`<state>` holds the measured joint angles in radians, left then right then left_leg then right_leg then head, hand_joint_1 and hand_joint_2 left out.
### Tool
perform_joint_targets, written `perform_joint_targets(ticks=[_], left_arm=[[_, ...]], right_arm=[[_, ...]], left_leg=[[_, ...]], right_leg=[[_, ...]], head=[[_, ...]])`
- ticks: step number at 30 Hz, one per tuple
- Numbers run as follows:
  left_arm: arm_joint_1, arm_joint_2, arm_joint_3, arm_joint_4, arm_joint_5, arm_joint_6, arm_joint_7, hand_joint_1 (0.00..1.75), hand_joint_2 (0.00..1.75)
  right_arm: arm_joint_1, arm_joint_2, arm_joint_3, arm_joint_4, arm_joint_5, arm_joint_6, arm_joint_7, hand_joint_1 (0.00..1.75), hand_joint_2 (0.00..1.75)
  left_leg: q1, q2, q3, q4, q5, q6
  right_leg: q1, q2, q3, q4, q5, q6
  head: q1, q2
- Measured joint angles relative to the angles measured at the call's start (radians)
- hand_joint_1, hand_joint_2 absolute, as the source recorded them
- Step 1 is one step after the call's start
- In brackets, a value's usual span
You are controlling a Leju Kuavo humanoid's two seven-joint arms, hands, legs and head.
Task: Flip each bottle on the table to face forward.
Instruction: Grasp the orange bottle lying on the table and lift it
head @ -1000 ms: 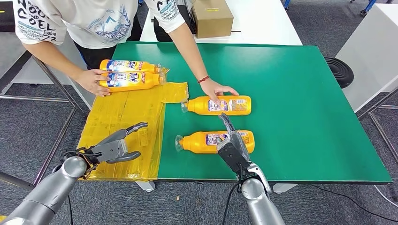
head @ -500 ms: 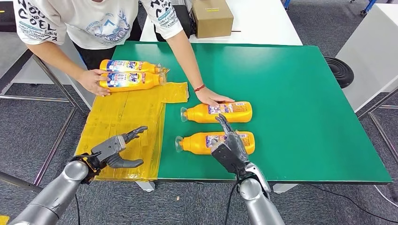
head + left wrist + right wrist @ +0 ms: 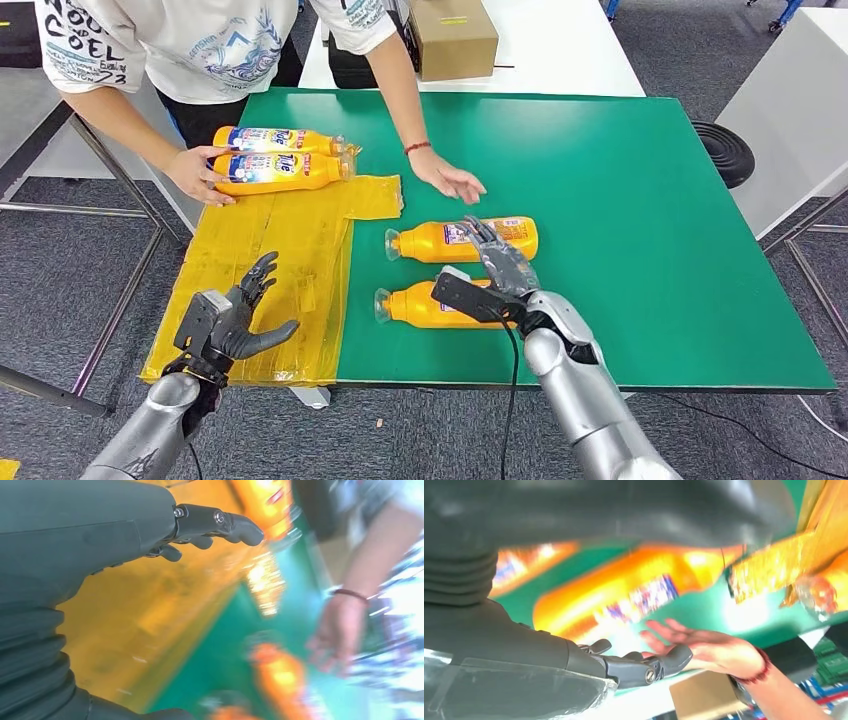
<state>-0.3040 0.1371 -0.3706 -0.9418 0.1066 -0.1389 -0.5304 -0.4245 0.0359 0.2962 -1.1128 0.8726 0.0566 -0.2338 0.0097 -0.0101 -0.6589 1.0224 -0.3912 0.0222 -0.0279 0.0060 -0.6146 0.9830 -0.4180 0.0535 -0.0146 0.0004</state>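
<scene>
**Bottles on the worktop: right robot hand held above the middle two**

Bottles are laid out on the green worktop (image 3: 640,200) in two pairs: two on the yellow sheet (image 3: 270,250) at the far left, steadied by a person's hand (image 3: 195,172), and two in the middle. Since a second ago the person's other hand (image 3: 448,180) has been lifted off the far middle bottle (image 3: 430,241) and drawn back, leaving it free. The right robot hand (image 3: 490,280) has been rolled over and now hovers above the two middle bottles (image 3: 415,305), fingers spread, touching neither; a flip appears to be about to start. The left robot hand (image 3: 228,320) is held open above the sheet's near edge, well apart from every bottle.
</scene>
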Motion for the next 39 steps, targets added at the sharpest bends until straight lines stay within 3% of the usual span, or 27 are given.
perform_joint_targets(ticks=[4, 8, 19, 27, 32, 39], left_arm=[[0.061, -0.074, 0.06, -0.066, 0.089, 0.048, -0.097, 0.0, 1.75], [0.118, -0.123, 0.094, -0.149, 0.068, 0.12, -0.147, 0.0, 1.75], [0.209, -0.164, 0.138, -0.317, -0.058, 0.23, -0.171, 0.0, 1.75], [0.261, -0.169, 0.142, -0.508, -0.202, 0.527, -0.171, 0.0, 1.75], [0.285, -0.169, 0.142, -0.583, -0.23, 0.595, -0.171, 0.0, 1.75], [0.319, -0.172, 0.142, -0.628, -0.234, 0.602, -0.171, 0.0, 1.75]], right_arm=[[-0.104, -0.035, 0.045, 0.074, -0.012, 0.001, -0.023, 0.0, 1.75], [-0.18, -0.07, 0.095, 0.151, -0.032, 0.011, -0.043, 0.0, 1.75], [-0.226, -0.176, 0.189, 0.232, -0.188, 0.131, -0.15, 0.0, 1.75], [-0.173, -0.207, 0.246, 0.149, -0.261, 0.121, -0.153, 0.0, 1.75], [-0.093, -0.227, 0.266, 0.023, -0.261, 0.061, -0.128, 0.0, 1.75], [0.038, -0.271, 0.284, -0.136, -0.247, 0.029, -0.107, 0.0, 1.75]], left_leg=[[-0.001, 0.0, 0.0, 0.0, 0.0, 0.0], [-0.001, 0.0, 0.0, 0.0, 0.0, 0.0], [-0.001, 0.0, 0.0, 0.0, 0.0, 0.0], [0.0, 0.0, 0.0, 0.0, 0.0, 0.0], [0.0, -0.001, 0.0, 0.0, -0.001, 0.0], [0.0, -0.001, 0.0, 0.0, -0.002, 0.001]], right_leg=[[0.0, 0.0, 0.0, 0.0, 0.0, 0.0], [0.0, 0.0, 0.0, 0.0, 0.0, 0.0], [0.0, 0.0, 0.0, 0.0, 0.0, 0.0], [0.001, 0.0, 0.0, 0.0, 0.0, 0.0], [0.001, -0.001, 0.0, -0.001, -0.001, 0.0], [0.0, -0.001, 0.0, -0.001, -0.001, 0.0]], head=[[0.0, 0.0], [0.0, 0.0], [0.0, 0.0], [0.0, 0.0], [0.0, 0.0], [0.0, 0.0]])
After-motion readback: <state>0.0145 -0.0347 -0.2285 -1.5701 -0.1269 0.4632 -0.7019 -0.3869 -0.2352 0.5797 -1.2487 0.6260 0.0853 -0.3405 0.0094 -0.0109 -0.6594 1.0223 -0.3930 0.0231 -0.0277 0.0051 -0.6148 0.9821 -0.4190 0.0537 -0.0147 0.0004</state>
